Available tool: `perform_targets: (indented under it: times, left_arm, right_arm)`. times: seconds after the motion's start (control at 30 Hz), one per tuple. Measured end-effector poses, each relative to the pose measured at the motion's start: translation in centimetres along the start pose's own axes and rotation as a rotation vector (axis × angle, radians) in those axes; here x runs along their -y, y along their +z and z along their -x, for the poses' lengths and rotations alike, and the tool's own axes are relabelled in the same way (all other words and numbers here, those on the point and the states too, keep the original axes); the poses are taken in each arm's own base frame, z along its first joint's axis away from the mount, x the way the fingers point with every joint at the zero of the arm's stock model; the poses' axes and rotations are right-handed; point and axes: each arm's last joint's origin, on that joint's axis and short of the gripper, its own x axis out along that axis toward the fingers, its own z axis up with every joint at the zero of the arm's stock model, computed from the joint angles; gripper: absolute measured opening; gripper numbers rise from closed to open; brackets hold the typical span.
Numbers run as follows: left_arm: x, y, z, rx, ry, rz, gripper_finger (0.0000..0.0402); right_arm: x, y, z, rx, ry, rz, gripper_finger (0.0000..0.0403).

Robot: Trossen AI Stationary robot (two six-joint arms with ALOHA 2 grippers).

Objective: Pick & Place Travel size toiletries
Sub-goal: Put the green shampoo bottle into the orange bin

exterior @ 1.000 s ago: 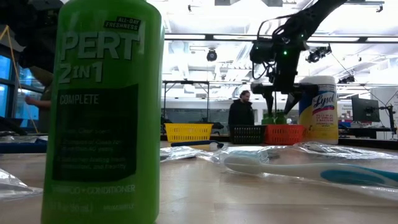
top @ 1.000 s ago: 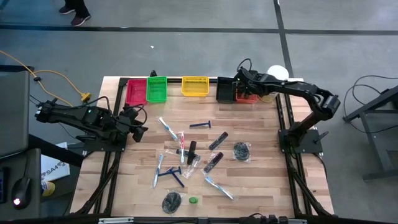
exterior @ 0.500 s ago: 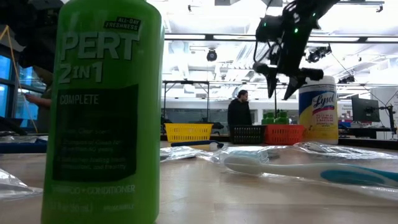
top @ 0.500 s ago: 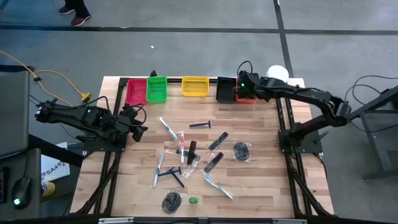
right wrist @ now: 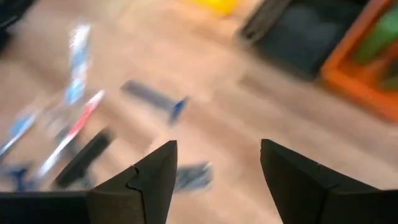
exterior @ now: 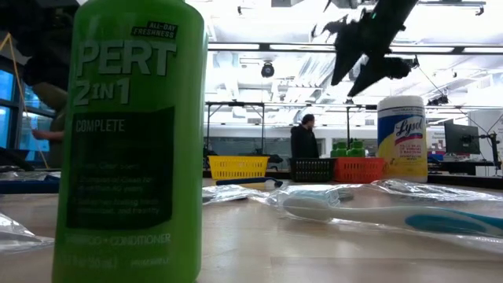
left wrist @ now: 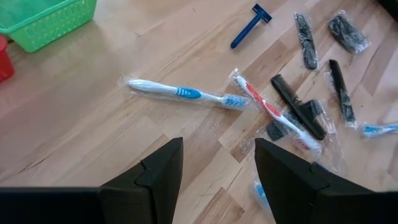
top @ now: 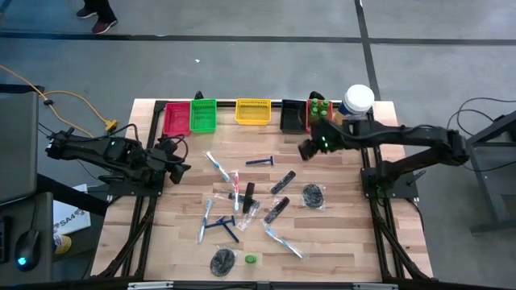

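Motion-blurred toiletries (right wrist: 74,134), right wrist view

desk: pale wood-plank top (top: 339,234)
far edge, left to right: red bin (top: 176,119), green bin (top: 203,115), yellow bin (top: 252,111), black bin (top: 292,117), orange bin (top: 314,109), white jar (top: 355,101)
middle: blue razor (top: 260,161), clear-wrapped toothbrushes (top: 218,167), black combs (top: 281,183), mesh puff (top: 314,195)
near edge: second mesh puff (top: 222,260), green bottle (top: 251,259)

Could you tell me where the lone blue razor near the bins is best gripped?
Grip the razor at mid-handle, coming straight down, fingers across its width. It lies flat and clear of other items; the handle is slim and straight, the head wider.
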Motion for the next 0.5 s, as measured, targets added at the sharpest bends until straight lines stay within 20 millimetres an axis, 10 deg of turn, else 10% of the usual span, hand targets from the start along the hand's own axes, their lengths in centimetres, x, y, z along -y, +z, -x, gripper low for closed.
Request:
perform_targets:
  times: [0.5]
  left_arm:
    - [-0.2,-0.2,0.0,-0.019,0.016,-0.011,0.0193]
  right_arm:
    - [-9.0,-7.9,3.1,0.058,0.499,0.593,0.0220]
